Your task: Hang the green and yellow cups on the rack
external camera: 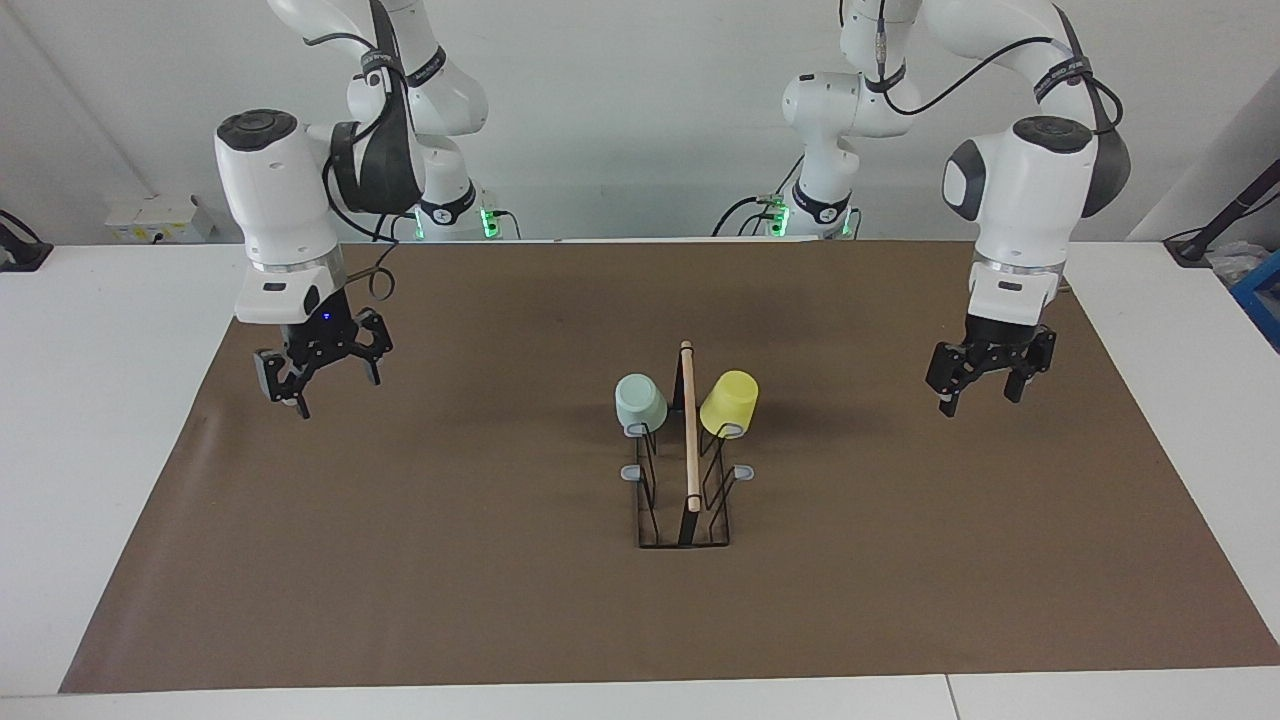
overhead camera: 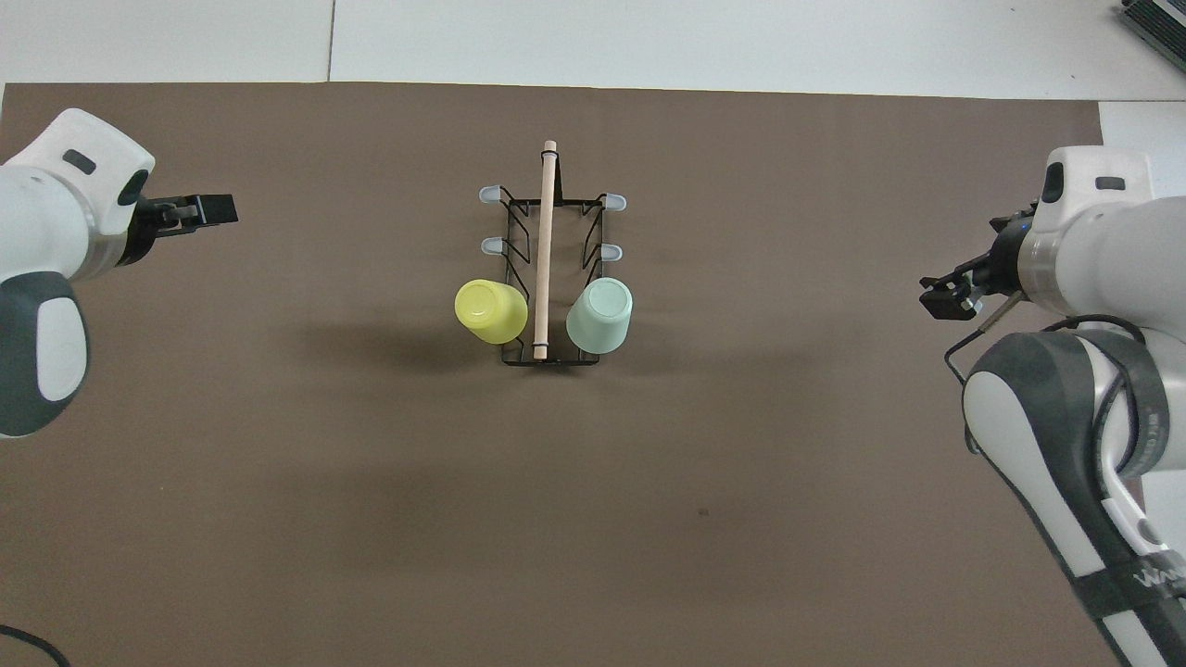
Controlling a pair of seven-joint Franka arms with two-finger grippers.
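Observation:
The black wire rack (external camera: 690, 440) with its wooden rod (overhead camera: 545, 232) stands mid-mat. The mint green cup (external camera: 640, 402) (overhead camera: 600, 315) and the yellow cup (external camera: 730, 402) (overhead camera: 491, 310) hang mouth-down on the rack's two prongs nearest the robots, one on each side of the rod. My left gripper (external camera: 978, 400) (overhead camera: 208, 211) is open and empty, raised over the mat toward the left arm's end. My right gripper (external camera: 335, 392) (overhead camera: 940, 298) is open and empty, raised over the mat toward the right arm's end. Both are well apart from the rack.
A brown mat (external camera: 400, 560) covers most of the white table (external camera: 90, 400). Several grey-tipped prongs (overhead camera: 489, 195) of the rack farther from the robots are bare.

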